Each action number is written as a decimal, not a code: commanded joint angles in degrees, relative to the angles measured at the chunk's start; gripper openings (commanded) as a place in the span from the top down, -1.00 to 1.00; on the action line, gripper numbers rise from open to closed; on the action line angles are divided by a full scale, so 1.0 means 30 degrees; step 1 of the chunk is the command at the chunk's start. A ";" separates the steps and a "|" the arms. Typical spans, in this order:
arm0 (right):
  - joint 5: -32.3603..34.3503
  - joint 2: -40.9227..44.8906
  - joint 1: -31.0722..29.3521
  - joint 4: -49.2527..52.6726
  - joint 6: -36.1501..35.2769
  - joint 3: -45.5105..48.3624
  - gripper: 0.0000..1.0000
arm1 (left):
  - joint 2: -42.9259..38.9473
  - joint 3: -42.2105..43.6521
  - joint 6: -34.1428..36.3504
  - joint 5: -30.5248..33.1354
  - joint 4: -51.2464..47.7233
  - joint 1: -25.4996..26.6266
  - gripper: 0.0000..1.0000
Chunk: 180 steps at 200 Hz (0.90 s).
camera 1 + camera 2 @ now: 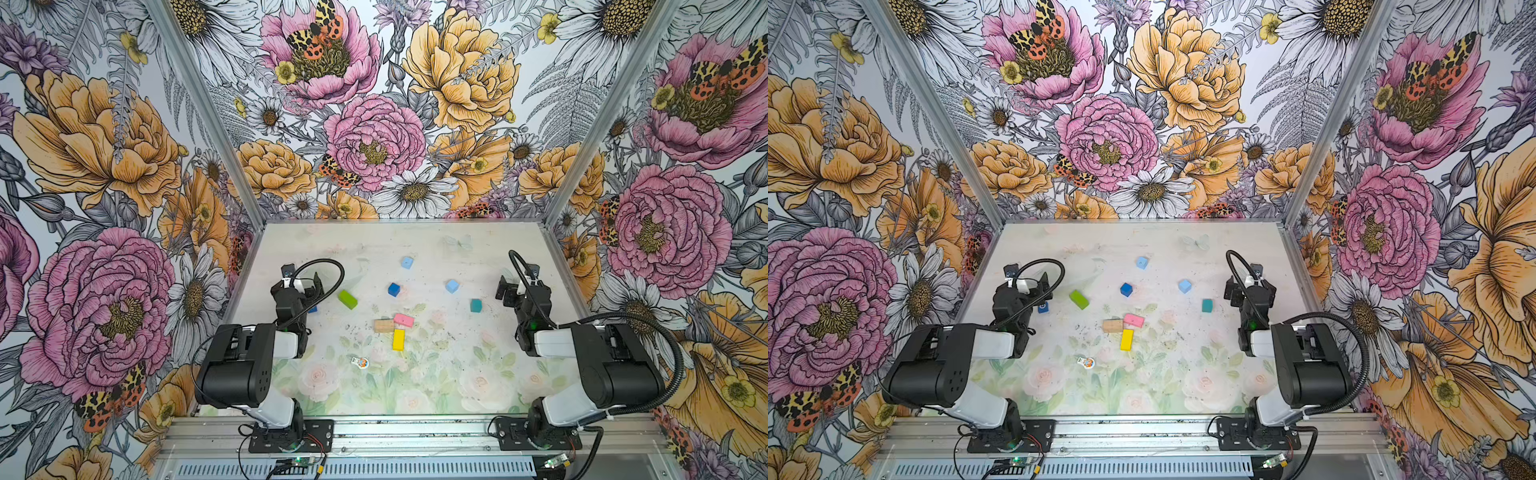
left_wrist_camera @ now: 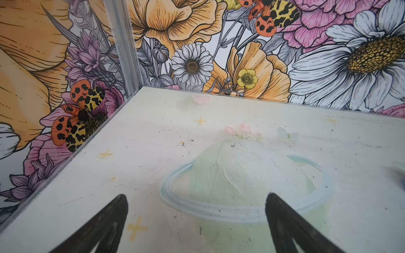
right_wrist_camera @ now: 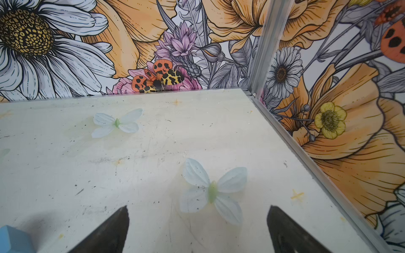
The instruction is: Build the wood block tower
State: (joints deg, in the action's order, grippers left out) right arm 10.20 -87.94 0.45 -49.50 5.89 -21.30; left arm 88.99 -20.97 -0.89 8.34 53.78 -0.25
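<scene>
Lying loose on the table (image 1: pixel 478 374), no blocks are stacked. Nearest sits the yellow brick (image 1: pixel 398 339), then the bare brick (image 1: pixel 383 325) touching the pink brick (image 1: pixel 404 320), all between the arms. Farther on, the green brick (image 1: pixel 347 299) lies just beside the left gripper (image 2: pixel 196 202), whose jaws stand apart and empty. The teal cube (image 1: pixel 476 305) and a light cube (image 1: pixel 452 285) lie near the right gripper (image 3: pixel 197 215), likewise apart and empty. The dark cube (image 1: pixel 393 289) sits mid-table; another light cube (image 1: pixel 407 262) lies farthest.
</scene>
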 commanded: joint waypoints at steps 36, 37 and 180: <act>-0.0264 -0.0012 0.0041 -0.0172 -0.0148 -0.0297 -0.99 | -0.0015 -0.0100 -0.0025 -0.1313 0.0254 -0.0505 -0.98; -0.0249 0.0002 0.0034 -0.0186 -0.0148 -0.0305 -0.99 | -0.0015 -0.0114 -0.0026 -0.1314 0.0260 -0.0504 -0.98; 0.0003 -0.0001 -0.0066 -0.0259 -0.0231 -0.0257 -1.00 | -0.0045 -0.0011 -0.0080 -0.1567 0.0446 -0.0597 -0.98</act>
State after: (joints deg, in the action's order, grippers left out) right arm 10.22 -87.94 0.43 -49.50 5.87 -21.30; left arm 88.99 -20.97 -1.06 5.23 53.80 -1.43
